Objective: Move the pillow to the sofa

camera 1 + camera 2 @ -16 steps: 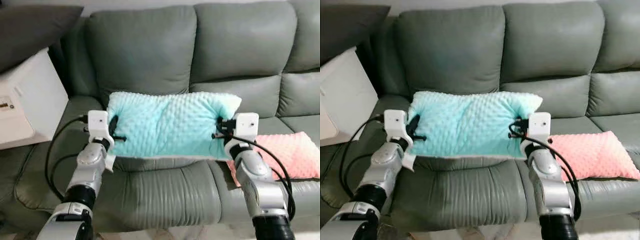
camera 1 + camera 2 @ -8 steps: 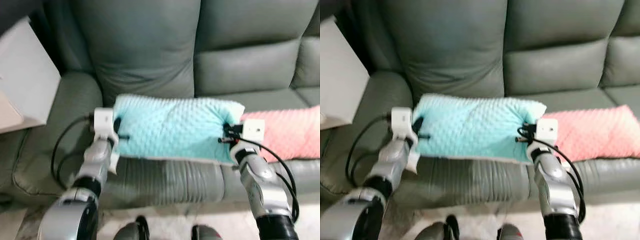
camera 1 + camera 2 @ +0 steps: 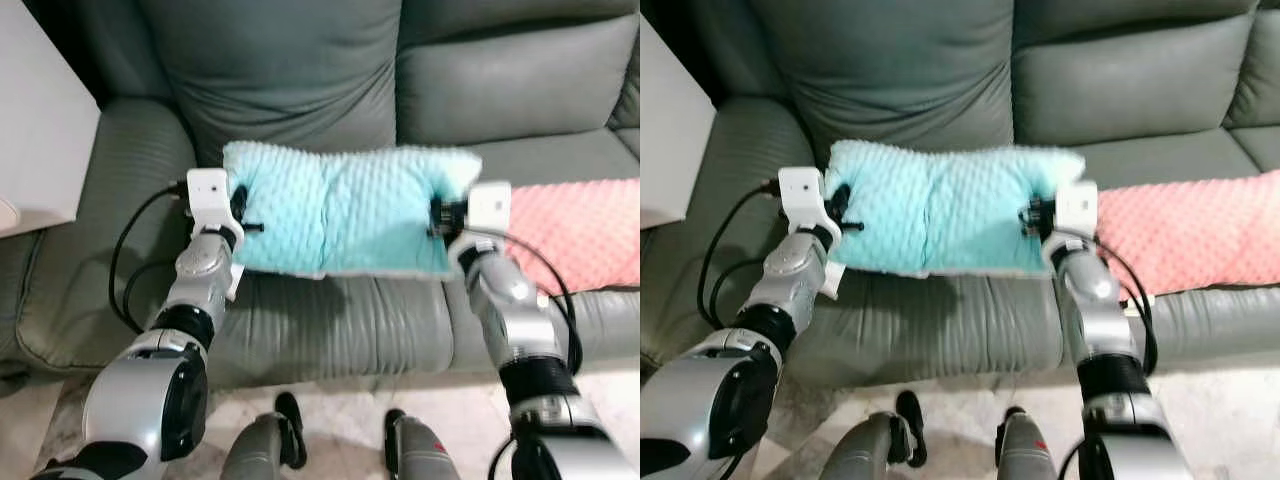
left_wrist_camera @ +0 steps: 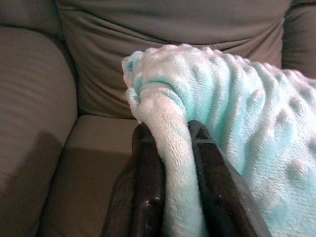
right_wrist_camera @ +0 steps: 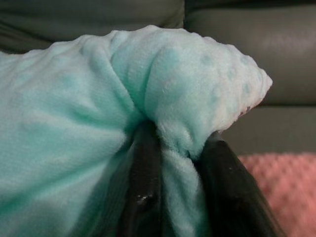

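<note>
Grey-green leather covers the sofa (image 3: 300,90), which has thick back cushions and a wrinkled seat cushion in front of the robot. Over the front part of this seat, near the sofa's left armrest (image 3: 120,200), hangs the mint-green dotted pillow (image 3: 340,210), stretched between the two arms. I cannot tell if its underside already touches the seat.

At the pillow's left end, the left gripper (image 4: 170,158) has its fingers (image 4: 148,187) pressed onto a fold of the soft fabric, one finger on each side of the fold. At the right end, the right gripper (image 5: 173,163) pinches the corner in the same way, and the fabric bulges out above its fingers (image 5: 145,168).

Just beside the right end of the mint pillow, a pink dotted pillow (image 3: 590,230) lies flat on the next seat cushion. A white cabinet (image 3: 40,130) stands beside the left armrest. Below the sofa's front edge the robot's own feet (image 3: 290,440) stand on a pale floor (image 3: 340,430).
</note>
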`<state>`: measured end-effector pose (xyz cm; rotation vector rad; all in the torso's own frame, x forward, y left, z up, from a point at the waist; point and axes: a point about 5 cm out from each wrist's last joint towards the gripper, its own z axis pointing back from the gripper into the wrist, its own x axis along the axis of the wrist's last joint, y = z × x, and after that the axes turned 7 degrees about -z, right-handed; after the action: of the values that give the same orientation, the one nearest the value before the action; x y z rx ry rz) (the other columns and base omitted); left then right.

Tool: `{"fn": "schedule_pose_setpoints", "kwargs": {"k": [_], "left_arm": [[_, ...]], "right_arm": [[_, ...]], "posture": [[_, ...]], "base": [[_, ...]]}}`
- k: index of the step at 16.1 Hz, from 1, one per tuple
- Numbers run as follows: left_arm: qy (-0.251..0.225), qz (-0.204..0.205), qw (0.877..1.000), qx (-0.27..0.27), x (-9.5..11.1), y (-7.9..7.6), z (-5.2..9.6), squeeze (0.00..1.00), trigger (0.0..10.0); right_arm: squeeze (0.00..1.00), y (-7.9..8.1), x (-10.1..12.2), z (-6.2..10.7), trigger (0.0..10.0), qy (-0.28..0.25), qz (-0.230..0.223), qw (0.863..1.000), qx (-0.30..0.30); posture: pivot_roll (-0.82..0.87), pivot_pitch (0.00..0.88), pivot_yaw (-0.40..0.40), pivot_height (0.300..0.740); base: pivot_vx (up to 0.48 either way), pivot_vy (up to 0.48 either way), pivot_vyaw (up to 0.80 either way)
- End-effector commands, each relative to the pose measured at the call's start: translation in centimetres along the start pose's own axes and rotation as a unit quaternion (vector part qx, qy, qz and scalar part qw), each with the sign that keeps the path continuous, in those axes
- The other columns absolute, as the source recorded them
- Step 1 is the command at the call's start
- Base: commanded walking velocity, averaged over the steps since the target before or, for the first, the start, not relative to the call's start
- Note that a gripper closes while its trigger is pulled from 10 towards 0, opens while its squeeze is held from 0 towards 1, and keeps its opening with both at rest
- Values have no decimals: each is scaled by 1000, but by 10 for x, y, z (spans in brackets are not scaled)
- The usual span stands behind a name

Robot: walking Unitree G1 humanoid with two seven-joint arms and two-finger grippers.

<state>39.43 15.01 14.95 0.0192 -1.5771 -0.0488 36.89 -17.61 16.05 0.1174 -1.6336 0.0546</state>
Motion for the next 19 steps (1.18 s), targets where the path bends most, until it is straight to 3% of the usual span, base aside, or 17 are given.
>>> {"fn": "schedule_pose_setpoints", "kwargs": {"k": [1, 6, 12, 16, 19], "left_arm": [[5, 9, 1000, 14, -4, 3, 1, 1000, 10000], [8, 7, 1000, 20, -9, -2, 4, 1000, 10000], [20, 11, 1000, 18, -21, -4, 9, 1000, 10000], [32, -7, 999, 18, -38, 21, 21, 1000, 10000], [59, -33, 997, 30, -60, 47, 37, 1000, 10000]], "right_arm": [[1000, 5, -3, -1, 10000, -3, 1, 1000, 3], [1000, 27, -6, -6, 10000, -16, -5, 999, 30], [1000, 29, -14, 1, 10000, -16, -11, 999, 30], [1000, 41, -21, 15, 10000, -11, -37, 998, 42], [1000, 48, -46, 31, 10000, 26, -44, 998, 44]], "posture": [[-157, 390, 122, 740], [-152, 392, 124, 740], [-149, 404, 123, 740], [-141, 397, 120, 740], [-137, 375, 116, 740]], "base": [[0, 0, 0], [0, 0, 0], [0, 0, 0], [0, 0, 0], [0, 0, 0]]}}
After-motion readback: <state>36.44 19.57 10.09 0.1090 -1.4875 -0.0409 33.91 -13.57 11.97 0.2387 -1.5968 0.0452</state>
